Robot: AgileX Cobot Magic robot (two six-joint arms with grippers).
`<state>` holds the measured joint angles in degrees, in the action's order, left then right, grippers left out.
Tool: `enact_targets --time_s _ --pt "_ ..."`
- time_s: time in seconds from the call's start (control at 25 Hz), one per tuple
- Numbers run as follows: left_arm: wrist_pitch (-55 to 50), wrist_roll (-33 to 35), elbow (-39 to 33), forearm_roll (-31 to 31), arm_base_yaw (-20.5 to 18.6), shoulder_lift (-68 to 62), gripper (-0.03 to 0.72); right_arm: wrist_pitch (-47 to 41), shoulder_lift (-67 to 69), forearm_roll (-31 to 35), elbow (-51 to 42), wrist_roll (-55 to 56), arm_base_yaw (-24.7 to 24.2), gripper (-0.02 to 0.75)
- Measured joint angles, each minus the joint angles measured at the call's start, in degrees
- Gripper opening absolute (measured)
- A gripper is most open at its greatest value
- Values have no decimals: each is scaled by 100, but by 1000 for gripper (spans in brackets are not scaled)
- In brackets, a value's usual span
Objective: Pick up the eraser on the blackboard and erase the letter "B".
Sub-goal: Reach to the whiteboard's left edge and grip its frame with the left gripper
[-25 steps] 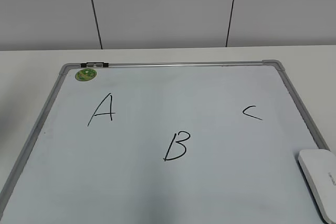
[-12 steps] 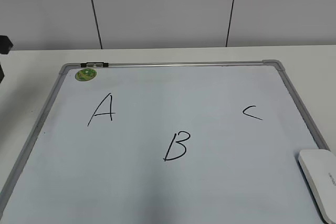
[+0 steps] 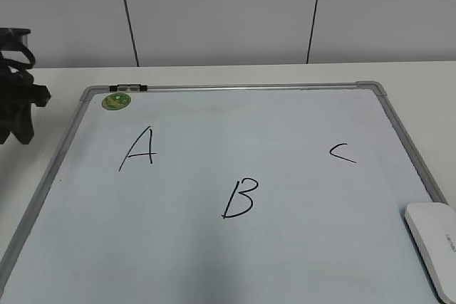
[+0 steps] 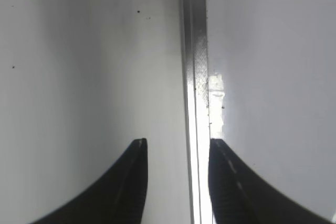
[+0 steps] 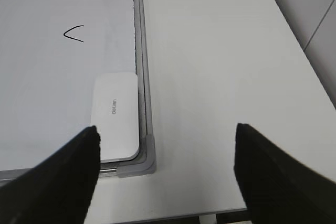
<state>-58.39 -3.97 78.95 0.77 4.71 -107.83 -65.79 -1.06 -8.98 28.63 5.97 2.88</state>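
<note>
Currently the eraser (image 3: pixel 433 245) lies untouched at the blackboard's (image 3: pixel 214 261) right edge, the letter "B" (image 3: pixel 239 198) intact. The left gripper (image 4: pixel 176 148) has newly entered, part open, empty; the right gripper (image 5: pixel 165 129) gapes wide, empty.

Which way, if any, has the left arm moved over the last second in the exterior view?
Yes. The left arm has come into view from the left edge, toward the blackboard frame. A second ago it was out of view.
</note>
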Motion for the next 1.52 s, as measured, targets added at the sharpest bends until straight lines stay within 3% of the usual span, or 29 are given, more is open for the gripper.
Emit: enact_targets --time_s 0.48,1.52 --pt "782 0 9 -77 0 -603 293 0 0 0 0 0 0 589" --pt "927 0 9 -77 0 -1155 276 0 0 0 0 0 0 589"
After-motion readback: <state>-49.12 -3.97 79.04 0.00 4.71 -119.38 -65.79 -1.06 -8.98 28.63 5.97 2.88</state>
